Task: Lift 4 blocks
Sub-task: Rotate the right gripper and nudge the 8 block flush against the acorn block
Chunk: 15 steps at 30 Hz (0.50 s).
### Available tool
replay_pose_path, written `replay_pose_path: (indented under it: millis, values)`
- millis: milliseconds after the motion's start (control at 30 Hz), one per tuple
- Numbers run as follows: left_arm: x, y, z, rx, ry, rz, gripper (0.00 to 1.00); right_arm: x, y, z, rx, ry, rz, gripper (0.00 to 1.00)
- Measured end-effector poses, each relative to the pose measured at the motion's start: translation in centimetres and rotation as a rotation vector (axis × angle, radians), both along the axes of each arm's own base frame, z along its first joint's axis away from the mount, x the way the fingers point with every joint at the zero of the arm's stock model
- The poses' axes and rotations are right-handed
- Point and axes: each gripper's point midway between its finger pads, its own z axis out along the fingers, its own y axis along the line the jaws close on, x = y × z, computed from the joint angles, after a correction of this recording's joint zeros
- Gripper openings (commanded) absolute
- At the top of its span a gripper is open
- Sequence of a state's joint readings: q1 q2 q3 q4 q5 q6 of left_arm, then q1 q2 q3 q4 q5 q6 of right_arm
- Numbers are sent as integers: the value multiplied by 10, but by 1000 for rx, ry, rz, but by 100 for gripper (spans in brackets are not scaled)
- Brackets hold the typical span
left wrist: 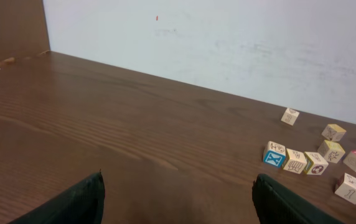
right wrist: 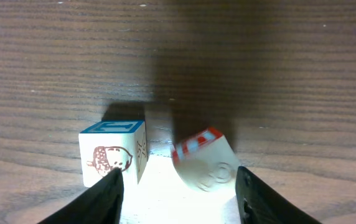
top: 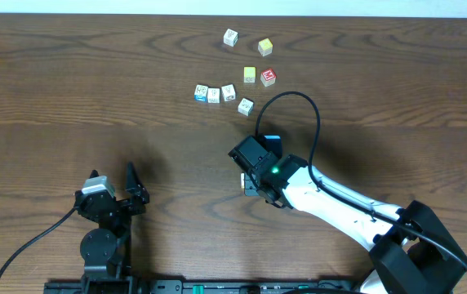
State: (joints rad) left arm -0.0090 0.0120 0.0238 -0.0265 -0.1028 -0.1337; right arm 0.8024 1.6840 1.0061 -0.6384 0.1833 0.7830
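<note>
Wooden table (top: 70, 90) holds eight cubes (top: 228, 91) beyond my right gripper (right wrist: 178, 183), spread over two blocks (right wrist: 112, 154), one tilted. Left gripper (left wrist: 178, 193) gapes wide.

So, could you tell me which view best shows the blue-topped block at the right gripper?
The right wrist view: the blue-topped block sits upright, close and sharp, just ahead of the right gripper. Overhead, the gripper covers that spot. The left wrist view misses it.
</note>
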Motion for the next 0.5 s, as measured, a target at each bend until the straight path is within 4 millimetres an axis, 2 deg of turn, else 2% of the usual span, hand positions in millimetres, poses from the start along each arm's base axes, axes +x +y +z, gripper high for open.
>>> replay_pose_path:
  millis: [233, 267, 333, 433, 500]
  values:
    - [0, 0, 0, 0, 0, 0, 76, 0, 0, 0, 0, 0, -1, 48]
    - [0, 0, 0, 0, 0, 0, 77, 0, 0, 0, 2, -1, -2, 46]
    - [0, 0, 0, 0, 0, 0, 77, 2, 2, 1, 6, -7, 2, 35]
    - [0, 0, 0, 0, 0, 0, 76, 4, 2, 2, 6, -21, -5, 31]
    - [0, 0, 0, 0, 0, 0, 76, 5, 1, 2, 4, -26, -6, 24]
